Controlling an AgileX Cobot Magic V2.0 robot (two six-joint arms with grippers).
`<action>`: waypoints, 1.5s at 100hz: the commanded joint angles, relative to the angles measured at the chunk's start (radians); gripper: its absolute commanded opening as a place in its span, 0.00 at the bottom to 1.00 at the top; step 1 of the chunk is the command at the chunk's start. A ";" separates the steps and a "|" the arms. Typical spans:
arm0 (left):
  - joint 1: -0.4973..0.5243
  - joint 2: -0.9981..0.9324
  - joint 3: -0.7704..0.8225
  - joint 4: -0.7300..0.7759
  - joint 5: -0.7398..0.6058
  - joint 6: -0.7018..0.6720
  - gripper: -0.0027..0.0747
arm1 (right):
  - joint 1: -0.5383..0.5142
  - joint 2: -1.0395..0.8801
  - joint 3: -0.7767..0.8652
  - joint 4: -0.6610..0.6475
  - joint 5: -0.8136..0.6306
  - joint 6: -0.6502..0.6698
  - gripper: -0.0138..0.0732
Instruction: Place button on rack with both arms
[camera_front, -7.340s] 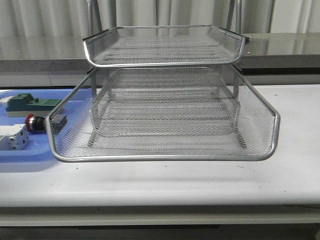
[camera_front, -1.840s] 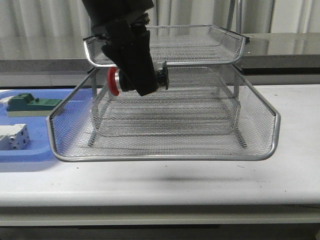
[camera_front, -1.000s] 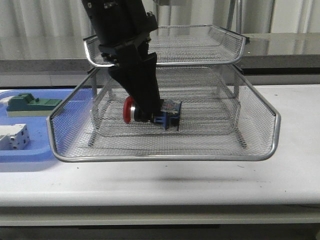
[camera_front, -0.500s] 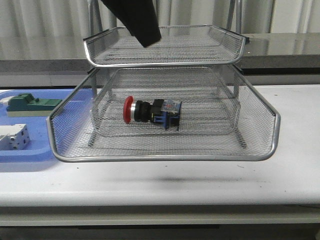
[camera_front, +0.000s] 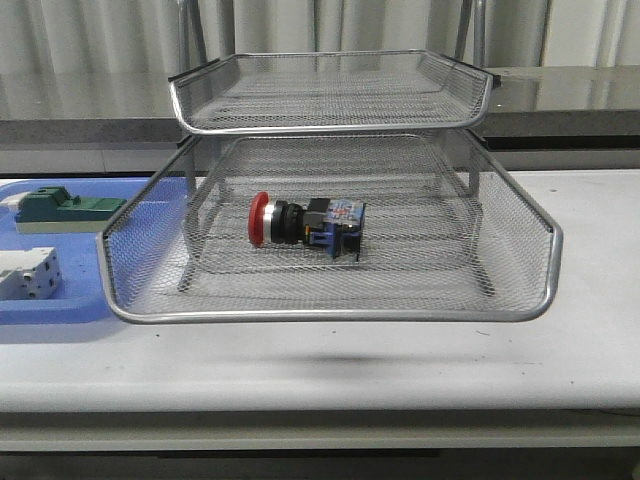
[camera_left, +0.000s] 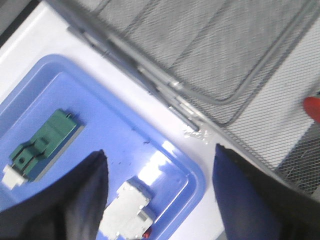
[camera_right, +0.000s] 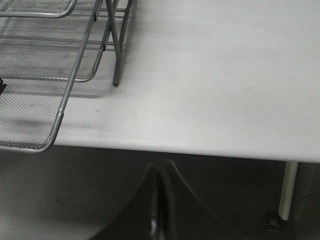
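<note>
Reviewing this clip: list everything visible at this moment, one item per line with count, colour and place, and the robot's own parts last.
button: one, red head with black collar and blue-black rear block, lying on its side in the rack's lowest tier
rack: one, silver wire mesh, three tiers, standing on the table
tray: one, blue plastic, flat on the table to the rack's left
green part: one, green, on the tray's far side
white block: one, white, on the tray's near side
table: one, white, under everything
left end effector: one, black, fingers apart, empty, above the tray
right end effector: one, black, fingers together, empty, over the table's edge
</note>
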 joint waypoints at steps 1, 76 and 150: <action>0.060 -0.057 -0.033 -0.049 0.016 -0.036 0.59 | 0.000 0.006 -0.032 -0.023 -0.062 -0.002 0.03; 0.200 -0.630 0.671 -0.152 -0.555 -0.070 0.59 | 0.000 0.006 -0.032 -0.023 -0.062 -0.002 0.03; 0.200 -1.433 1.504 -0.397 -1.258 -0.071 0.59 | 0.000 0.006 -0.032 -0.023 -0.062 -0.002 0.03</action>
